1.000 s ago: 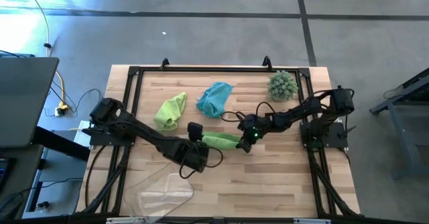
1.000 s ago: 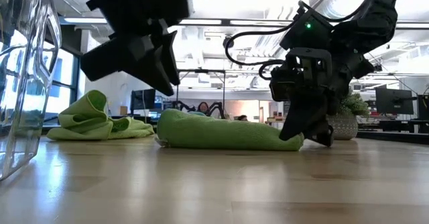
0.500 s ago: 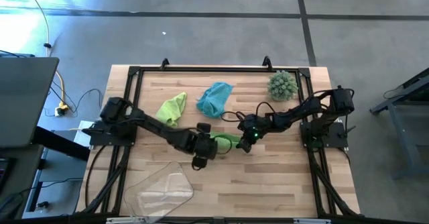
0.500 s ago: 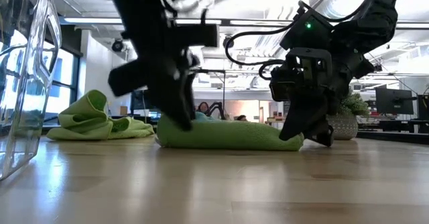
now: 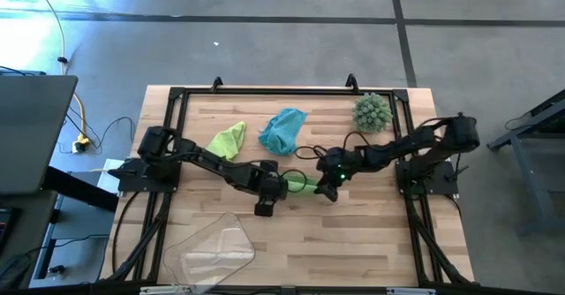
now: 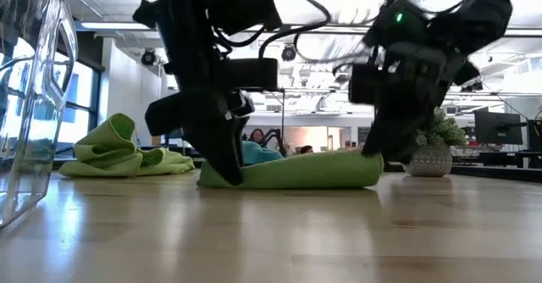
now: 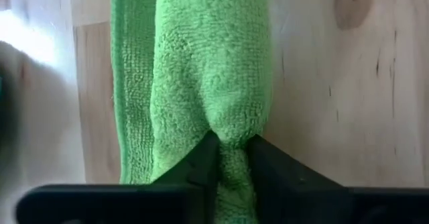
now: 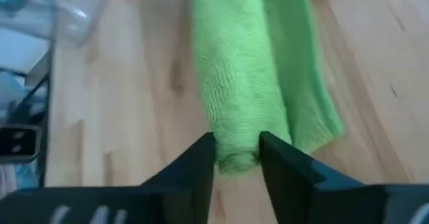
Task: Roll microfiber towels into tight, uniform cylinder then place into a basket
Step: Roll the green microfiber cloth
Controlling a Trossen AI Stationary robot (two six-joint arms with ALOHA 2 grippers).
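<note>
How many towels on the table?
3: rolled green towel lying between left gripper and right gripper; loose green towel and blue towel behind.

Wooden table with rolled green towel, crumpled green towel, teal towel, spiky ball, clear basket.

Rolled towel sits mid-table, left gripper at its left end, right gripper at its right; basket nearer the front-left, two loose towels behind.
</note>
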